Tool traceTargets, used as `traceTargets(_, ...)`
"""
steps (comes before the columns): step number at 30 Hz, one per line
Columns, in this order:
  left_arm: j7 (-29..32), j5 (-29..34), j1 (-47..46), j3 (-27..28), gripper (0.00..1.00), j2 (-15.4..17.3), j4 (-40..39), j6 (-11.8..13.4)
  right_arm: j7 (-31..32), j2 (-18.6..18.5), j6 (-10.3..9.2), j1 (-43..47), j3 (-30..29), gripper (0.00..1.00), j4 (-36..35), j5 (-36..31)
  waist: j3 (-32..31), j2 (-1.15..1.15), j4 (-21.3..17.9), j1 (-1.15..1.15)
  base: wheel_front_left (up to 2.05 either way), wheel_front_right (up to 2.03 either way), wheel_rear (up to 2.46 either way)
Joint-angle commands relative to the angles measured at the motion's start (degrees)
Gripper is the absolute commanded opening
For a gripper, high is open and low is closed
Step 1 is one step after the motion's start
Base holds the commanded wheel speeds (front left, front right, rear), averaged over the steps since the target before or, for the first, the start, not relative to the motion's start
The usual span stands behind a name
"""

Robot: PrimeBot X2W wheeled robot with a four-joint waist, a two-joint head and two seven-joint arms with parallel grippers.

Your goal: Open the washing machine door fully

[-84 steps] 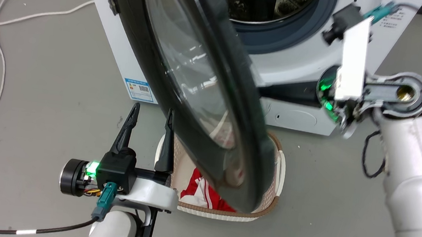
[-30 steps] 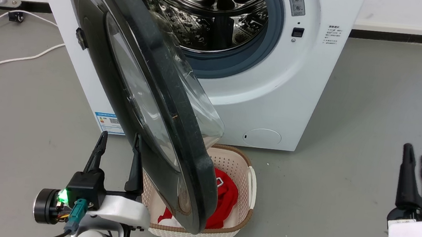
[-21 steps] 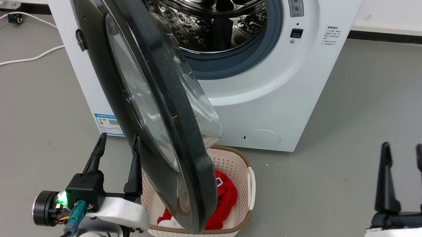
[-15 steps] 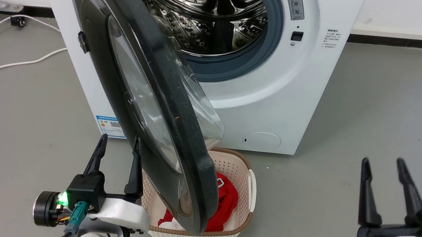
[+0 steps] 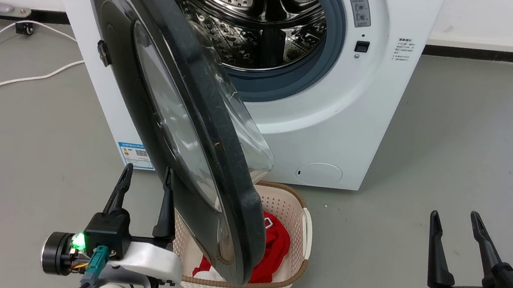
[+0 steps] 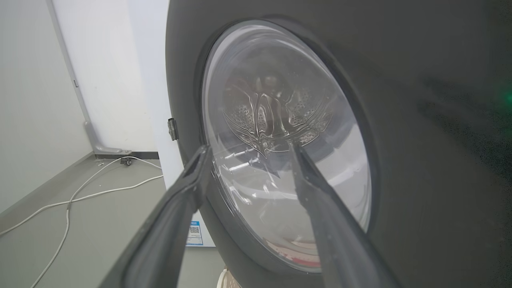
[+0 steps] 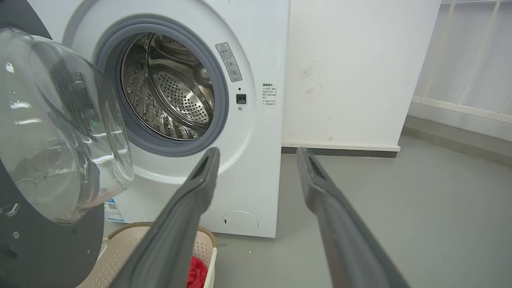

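Holding still by the door [image 5: 178, 121], hanging half open across frame centre off the washing machine [image 5: 335, 123] at top, probably finishing the swing next. Keeping left claw [image 5: 149, 168] still, lower left, spread and empty, near the door's outer face, avoiding basket [image 5: 284, 203] underneath. Leaving right claw [image 5: 453, 213], lower right, also spread, empty.

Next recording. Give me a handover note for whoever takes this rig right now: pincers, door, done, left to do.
Left pincer: open, empty, close by the door's outer face, low down.
Right pincer: open, empty, above the floor right of the washer.
Door: unlatched, standing roughly square to the washer front, over the basket; drum exposed.
Done: door unlatched and swung out.
Left: probably push it wider to its stop.
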Motion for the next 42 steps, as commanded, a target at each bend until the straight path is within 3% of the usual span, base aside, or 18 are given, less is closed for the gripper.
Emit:
traceTargets(1, -0.14, 0.25, 0.57, -0.04, 1.0, -0.03, 0.04, -0.23, -0.35, 0.26, -0.06, -0.33, 0.01, 1.0, 0.13, -0.31, 0.0, 0.0, 0.01, 0.0, 0.0, 0.0, 0.0)
traceTargets(2, -0.14, 0.17, 0.57, -0.02, 1.0, -0.03, 0.07, -0.24, -0.4, 0.27, -0.06, -0.42, 0.06, 1.0, 0.1, -0.37, 0.0, 0.0, 0.02, 0.0, 0.0, 0.0, 0.0)
traceTargets(3, -0.14, 0.13, 0.55, -0.01, 0.79, -0.03, 0.07, -0.26, -0.43, 0.28, -0.06, -0.49, 0.08, 1.0, 0.07, -0.3, 0.03, 0.0, 0.02, 0.0, 0.0, 0.0, 0.0)
traceTargets(4, -0.14, 0.09, 0.51, 0.01, 0.46, -0.03, 0.05, -0.21, -0.42, 0.29, -0.06, -0.53, 0.13, 1.0, 0.03, -0.19, 0.02, 0.0, 0.01, 0.0, 0.0, 0.0, 0.0)
traceTargets(6, -0.14, 0.06, 0.54, -0.05, 0.0, -0.04, 0.03, -0.27, -0.42, 0.31, -0.06, -0.53, 0.32, 1.0, -0.11, 0.05, 0.05, 0.0, -0.01, 0.0, 0.0, 0.0, 0.0)
traceTargets(19, -0.14, -0.11, -0.9, 0.08, 0.0, -0.05, -3.15, 0.15, -0.57, 0.31, -0.06, -0.78, 0.53, 1.0, -0.06, 0.54, 0.84, 0.0, 0.08, 0.0, 0.0, 0.0, 0.0)
traceTargets(32, -0.14, 1.57, -4.51, 0.34, 0.0, -0.04, -25.8, 1.24, -0.54, 0.29, -0.06, -0.91, 0.04, 1.0, 0.26, 0.51, 0.9, 0.0, 0.3, 0.0, 0.0, 0.0, 0.0)
traceTargets(38, -0.13, 3.03, -7.21, -2.27, 0.0, -0.04, -36.57, 1.94, -0.55, 0.29, -0.06, -1.11, -0.15, 1.0, 0.73, 0.46, 1.02, 0.0, 0.08, 0.0, 0.0, 0.0, 0.0)
traceTargets(42, -0.12, 3.07, -8.21, -6.22, 0.0, -0.03, -40.1, 0.53, -0.55, 0.29, -0.06, -1.2, -0.17, 1.0, 0.88, 0.54, 1.02, 0.0, -0.03, 0.0, 0.0, 0.0, 0.0)
